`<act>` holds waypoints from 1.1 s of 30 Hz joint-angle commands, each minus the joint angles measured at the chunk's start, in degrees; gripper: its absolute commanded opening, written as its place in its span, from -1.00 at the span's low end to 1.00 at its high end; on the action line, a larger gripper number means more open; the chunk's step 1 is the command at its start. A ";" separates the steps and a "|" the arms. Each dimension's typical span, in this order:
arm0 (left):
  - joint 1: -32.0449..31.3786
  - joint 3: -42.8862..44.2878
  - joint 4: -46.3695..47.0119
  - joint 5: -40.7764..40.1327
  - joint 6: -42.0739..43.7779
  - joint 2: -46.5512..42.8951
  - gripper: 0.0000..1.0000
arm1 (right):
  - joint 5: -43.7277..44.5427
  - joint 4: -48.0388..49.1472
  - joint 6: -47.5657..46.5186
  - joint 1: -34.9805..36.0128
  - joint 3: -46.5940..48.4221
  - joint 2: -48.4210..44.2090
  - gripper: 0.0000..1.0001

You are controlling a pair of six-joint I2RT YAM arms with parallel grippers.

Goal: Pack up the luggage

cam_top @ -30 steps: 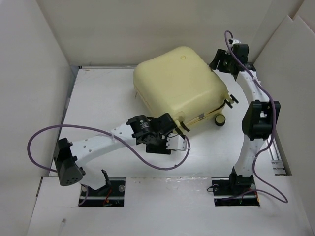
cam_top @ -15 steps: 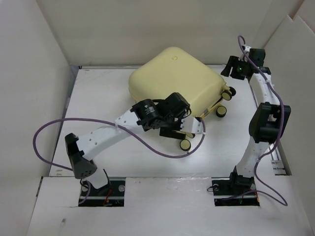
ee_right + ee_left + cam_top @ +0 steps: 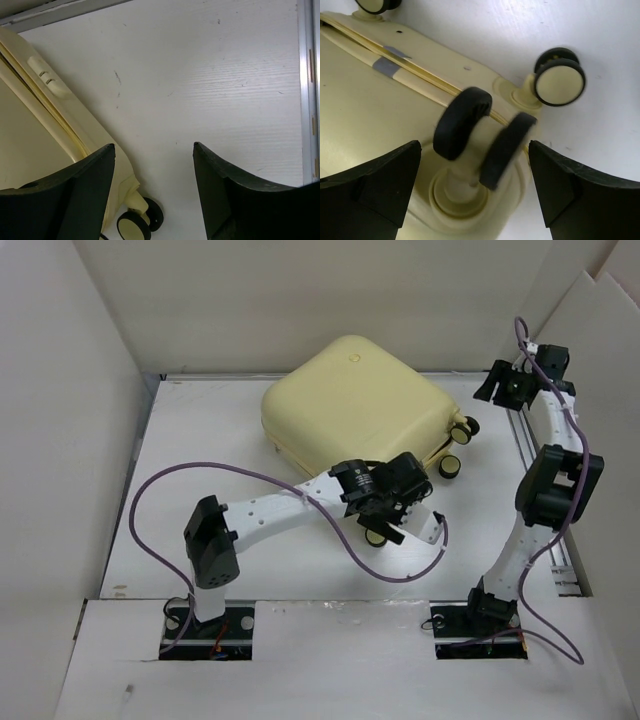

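Observation:
The luggage (image 3: pixel 350 405) is a closed pale yellow hard-shell suitcase lying flat at the back middle of the table. Its wheels (image 3: pixel 450 467) point right and toward me. My left gripper (image 3: pixel 392 512) is open at its near right corner. In the left wrist view the left gripper (image 3: pixel 475 200) straddles a black double caster wheel (image 3: pixel 482 132) without touching it, and the suitcase shell (image 3: pixel 365 110) fills the left. My right gripper (image 3: pixel 500 388) is open and empty, to the right of the suitcase. In the right wrist view the right gripper (image 3: pixel 154 192) hangs over bare table, with the luggage (image 3: pixel 30 125) at the left edge.
White walls close in the table on the left, back and right. A metal rail (image 3: pixel 522 445) runs along the right edge, also in the right wrist view (image 3: pixel 306 100). Purple cables loop from both arms. A second caster (image 3: pixel 559 82) stands just beyond the left gripper.
The suitcase turned and slid left a second ago, then stayed still. My left arm swung right along its near edge to the corner wheel. My right gripper drew back to the right.

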 commanded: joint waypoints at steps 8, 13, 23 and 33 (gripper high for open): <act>1.74 -3.94 10.21 -6.14 0.76 4.03 0.59 | -5.75 3.58 -0.52 7.30 8.67 9.60 0.37; 3.49 -2.71 7.40 -7.20 -2.22 5.44 -1.00 | -8.75 4.11 -0.52 12.82 15.50 14.08 0.02; 6.39 5.29 2.55 10.62 -20.65 4.92 -1.00 | -21.22 0.86 -1.66 32.67 38.71 28.76 -0.90; 12.81 2.73 8.10 20.93 -31.40 6.14 -1.00 | -19.11 8.77 4.31 32.97 37.49 23.93 -0.85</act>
